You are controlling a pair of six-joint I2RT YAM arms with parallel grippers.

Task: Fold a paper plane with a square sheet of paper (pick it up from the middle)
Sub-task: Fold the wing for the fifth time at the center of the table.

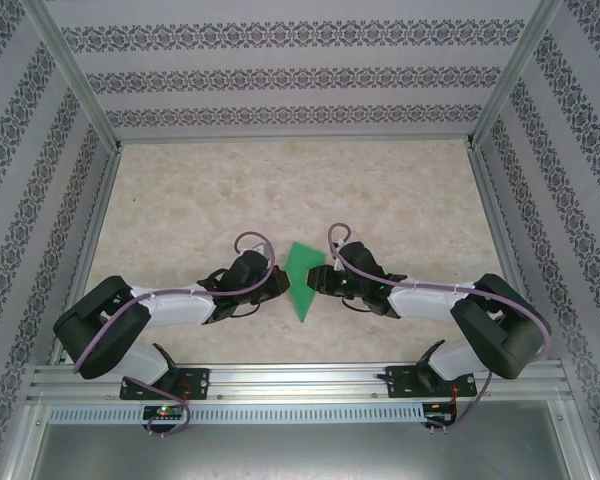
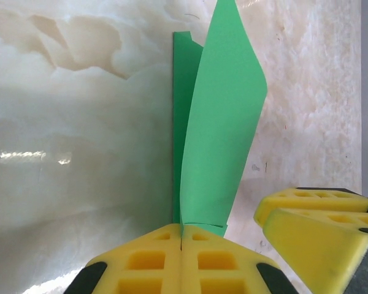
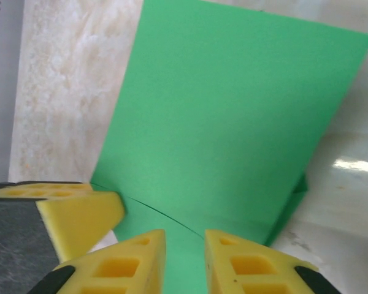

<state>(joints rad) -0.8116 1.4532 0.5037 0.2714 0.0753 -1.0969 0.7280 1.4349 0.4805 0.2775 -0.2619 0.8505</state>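
Note:
The square sheet of paper (image 1: 303,281) is bright green and folded into a pointed shape, its tip toward the arms' bases. It lies at the table's middle between both grippers. My left gripper (image 2: 183,236) is shut on the near edge of an upright flap of the paper (image 2: 224,122), and a flat layer lies behind that flap. From the top, the left gripper (image 1: 281,283) is at the paper's left side. The right gripper (image 3: 184,252) is open with a narrow gap over the green paper (image 3: 233,116); in the top view it (image 1: 321,283) meets the paper's right side.
The marble-patterned table (image 1: 180,200) is walled in by patterned panels (image 1: 300,60) at the back and both sides. An aluminium rail (image 1: 300,380) runs along the near edge. In each wrist view the other gripper's yellow fingers (image 2: 319,223) (image 3: 73,214) stand close by.

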